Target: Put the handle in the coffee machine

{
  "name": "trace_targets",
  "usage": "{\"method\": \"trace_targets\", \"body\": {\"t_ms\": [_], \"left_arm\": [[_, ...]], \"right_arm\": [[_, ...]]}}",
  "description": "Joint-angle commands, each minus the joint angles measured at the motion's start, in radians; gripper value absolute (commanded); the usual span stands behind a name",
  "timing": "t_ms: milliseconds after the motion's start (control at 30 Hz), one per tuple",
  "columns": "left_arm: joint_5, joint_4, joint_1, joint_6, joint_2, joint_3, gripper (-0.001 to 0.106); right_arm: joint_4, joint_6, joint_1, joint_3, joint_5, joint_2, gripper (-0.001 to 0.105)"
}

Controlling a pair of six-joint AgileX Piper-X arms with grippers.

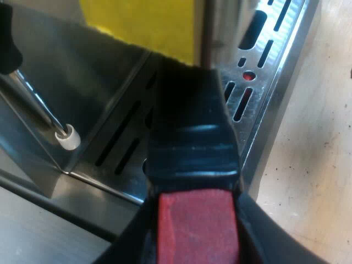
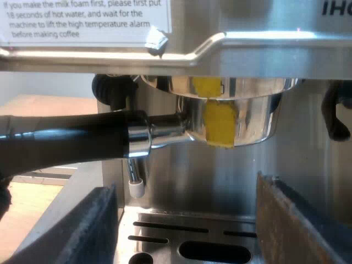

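Observation:
The metal holder's basket (image 2: 242, 118) sits up against the espresso machine's brew head (image 2: 258, 85), each bearing a yellow mark. Its dark handle (image 2: 71, 140) sticks out sideways from the machine's front. In the left wrist view, the handle (image 1: 190, 126) runs away from me over the drip tray (image 1: 258, 60), with its red end (image 1: 195, 225) nearest. My left gripper (image 1: 195, 242) is shut on the handle at that red end, one black finger (image 1: 124, 245) on each side. My right gripper (image 2: 187, 231) hangs open below the holder, above the drip tray (image 2: 165, 231), with nothing between its fingers (image 2: 297, 220).
A steam wand with a white tip (image 1: 67, 137) hangs beside the holder over the tray; it also stands behind the handle (image 2: 133, 184). A printed notice (image 2: 82, 19) is stuck on the machine above the brew head. Wooden tabletop (image 1: 313, 165) borders the tray.

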Motion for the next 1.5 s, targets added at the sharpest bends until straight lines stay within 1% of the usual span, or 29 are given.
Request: {"method": "trace_targets", "body": {"t_ms": [33, 333, 400, 567, 733, 833, 1000, 1067, 1167, 1300, 1333, 1400, 1500], "left_arm": [[0.071, -0.013, -0.001, 0.009, -0.023, -0.017, 0.000], [0.066, -0.054, 0.001, -0.011, -0.024, -0.017, 0.000], [0.049, -0.061, 0.001, -0.029, -0.024, -0.017, 0.000], [0.052, -0.061, 0.010, -0.035, -0.024, -0.017, 0.000], [0.064, -0.057, 0.030, -0.028, -0.027, -0.017, 0.000], [0.105, -0.046, 0.030, -0.026, -0.036, -0.019, 0.000], [0.128, -0.022, 0.030, -0.026, -0.041, -0.020, 0.000], [0.127, -0.009, 0.030, -0.004, -0.049, -0.022, 0.000], [0.131, 0.014, 0.030, 0.019, -0.054, -0.041, 0.000], [0.157, 0.046, 0.030, 0.019, -0.054, -0.076, 0.000], [0.158, 0.046, 0.030, 0.019, -0.054, -0.077, 0.000], [0.158, 0.046, 0.030, 0.019, -0.054, -0.077, 0.000], [0.158, 0.050, 0.030, 0.019, -0.054, -0.078, 0.000]], "right_arm": [[-0.015, -0.009, -0.003, 0.002, 0.007, -0.002, 0.056], [-0.013, -0.009, -0.003, 0.002, 0.007, -0.002, 0.056], [-0.013, -0.009, -0.003, 0.002, 0.007, -0.002, 0.056], [-0.013, -0.009, -0.003, 0.002, 0.007, -0.002, 0.056], [-0.010, -0.009, -0.003, 0.002, 0.007, -0.002, 0.056], [-0.007, -0.009, -0.003, 0.002, 0.007, 0.001, 0.056], [-0.007, -0.009, -0.003, 0.002, 0.007, 0.000, 0.056], [-0.007, -0.009, -0.010, 0.002, 0.004, 0.000, 0.056], [-0.007, -0.009, -0.024, 0.011, -0.018, 0.000, 0.056], [-0.007, -0.009, -0.069, 0.026, -0.104, 0.001, 0.056], [-0.002, -0.009, -0.089, 0.025, -0.134, 0.004, 0.056], [-0.002, -0.009, -0.110, 0.025, -0.161, 0.008, 0.055], [-0.011, -0.009, -0.145, 0.025, -0.211, 0.031, 0.046]]}}
